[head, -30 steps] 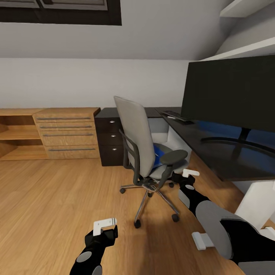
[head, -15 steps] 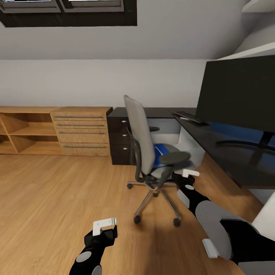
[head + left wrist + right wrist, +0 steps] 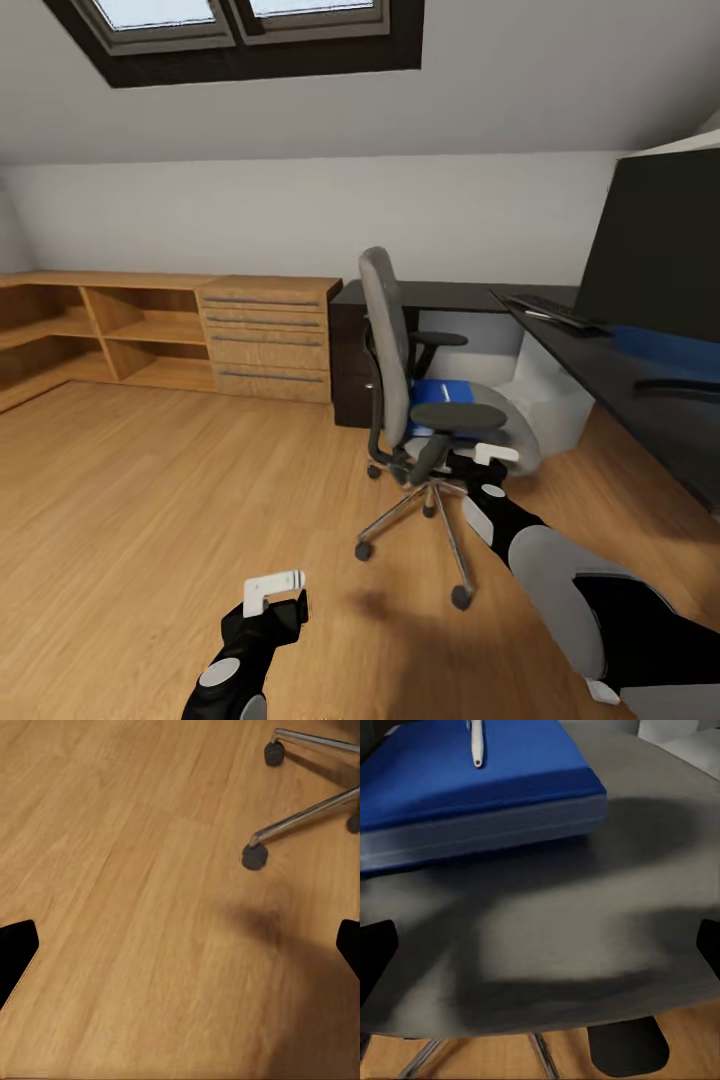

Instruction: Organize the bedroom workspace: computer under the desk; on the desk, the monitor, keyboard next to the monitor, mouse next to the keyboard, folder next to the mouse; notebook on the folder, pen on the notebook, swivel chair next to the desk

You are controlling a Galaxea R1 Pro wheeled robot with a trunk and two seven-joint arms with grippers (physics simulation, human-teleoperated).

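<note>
- The swivel chair (image 3: 420, 400) stands at the head view's centre, with the blue folder (image 3: 440, 392) on its seat and a white pen (image 3: 475, 744) lying on top of it.
- The right end effector (image 3: 487, 462) sits at 5 o'clock of the seat, its near armrest (image 3: 458, 416) just above it; in the right wrist view the black fingertips (image 3: 375, 960) stand wide apart over the grey seat, holding nothing.
- The left end effector (image 3: 275, 590) hangs over bare floor (image 3: 150, 480) at 7 o'clock, fingers spread and empty, with the chair's castors (image 3: 255, 856) near.
- The black counter (image 3: 640, 390) runs along 3 o'clock, carrying the keyboard (image 3: 555, 310) and the monitor (image 3: 665, 255).
- An oak drawer unit (image 3: 268, 338) and open shelves (image 3: 90, 330) line the wall at 10 o'clock.
- Against the earlier frames the whole view has swung left: the chair and counter sit further right, and more skylight (image 3: 240, 30) shows.
- Open floor spreads from 7 to 10 o'clock; the counter's edge closes the right side.
</note>
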